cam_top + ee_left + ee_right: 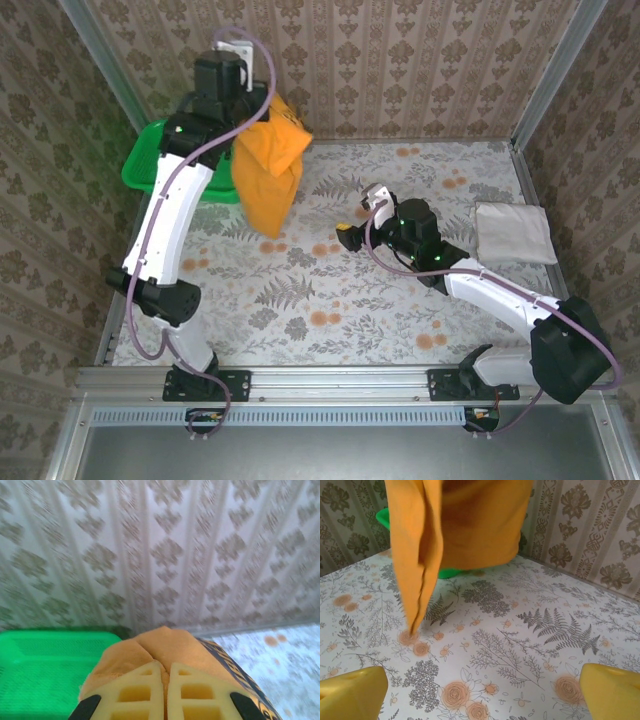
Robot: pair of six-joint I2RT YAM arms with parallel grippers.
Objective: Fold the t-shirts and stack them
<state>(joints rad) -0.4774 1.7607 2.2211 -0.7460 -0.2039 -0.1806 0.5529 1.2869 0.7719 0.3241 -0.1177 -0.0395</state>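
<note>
1. Floral-printed cloth covers the table (pixel 330 300) in front of us.
2. We see the mustard-orange t-shirt (pixel 268 175) hanging bunched over the table's far left, just beside the green basket (pixel 140 165).
3. We see the white t-shirt (pixel 513 233) lying folded at the right edge.
4. Our left gripper (pixel 165 670) is clamped on the mustard-orange t-shirt's top.
5. Our right gripper (pixel 482 692) hangs mid-table, jaws spread wide, holding nothing.

One orange t-shirt (pixel 268 185), one white t-shirt (pixel 513 232), one basket (pixel 138 165).

green mesh basket (pixel 140 165) at far-left corner of floral table (pixel 330 300)
</note>
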